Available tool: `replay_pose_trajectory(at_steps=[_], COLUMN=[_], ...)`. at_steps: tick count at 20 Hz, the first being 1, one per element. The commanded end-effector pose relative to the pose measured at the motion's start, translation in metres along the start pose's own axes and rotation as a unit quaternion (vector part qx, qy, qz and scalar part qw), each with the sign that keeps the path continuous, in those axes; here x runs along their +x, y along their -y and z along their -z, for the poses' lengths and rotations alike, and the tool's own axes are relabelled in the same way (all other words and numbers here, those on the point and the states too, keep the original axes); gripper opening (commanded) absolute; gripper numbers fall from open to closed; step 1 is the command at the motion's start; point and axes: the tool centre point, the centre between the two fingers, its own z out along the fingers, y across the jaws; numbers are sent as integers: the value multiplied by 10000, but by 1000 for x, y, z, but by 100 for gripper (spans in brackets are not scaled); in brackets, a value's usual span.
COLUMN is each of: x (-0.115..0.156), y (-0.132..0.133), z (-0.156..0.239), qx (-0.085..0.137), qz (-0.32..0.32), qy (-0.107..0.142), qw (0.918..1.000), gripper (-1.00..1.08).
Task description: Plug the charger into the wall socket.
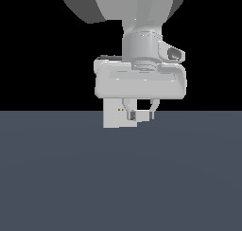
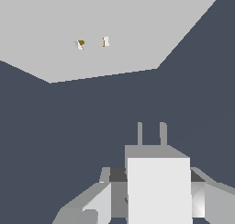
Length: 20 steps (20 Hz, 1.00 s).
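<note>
My gripper [image 1: 140,116] is shut on the charger [image 1: 142,115], a small light-grey block held just above the floor. In the wrist view the charger [image 2: 158,188] sits between my fingers [image 2: 98,198], and its two prongs [image 2: 151,133] point towards the wall socket [image 2: 92,25]. The socket is a flat light-grey plate with two small yellow-orange holes [image 2: 81,44]. The prongs are well short of it and offset to one side of the holes. In the exterior view the wall socket [image 1: 113,116] stands upright behind my gripper, partly hidden by it, on the exterior view's left.
A dark blue-grey floor [image 1: 121,178] spreads under the gripper and the socket. The background above it is black. The arm's large white wrist body [image 1: 142,78] fills the upper middle of the exterior view.
</note>
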Motion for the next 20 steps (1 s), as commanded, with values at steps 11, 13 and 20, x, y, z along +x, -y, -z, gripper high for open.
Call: replay_pose_trajectory(at_steps=[11,13,20], x=[9,9,16], y=[23,23,24], z=[13,13,12], qx=[55,55,55], qz=[697,697,692], qy=[5,5,5], qw=[9976,9976,9976], gripper=[-100,-100,-100])
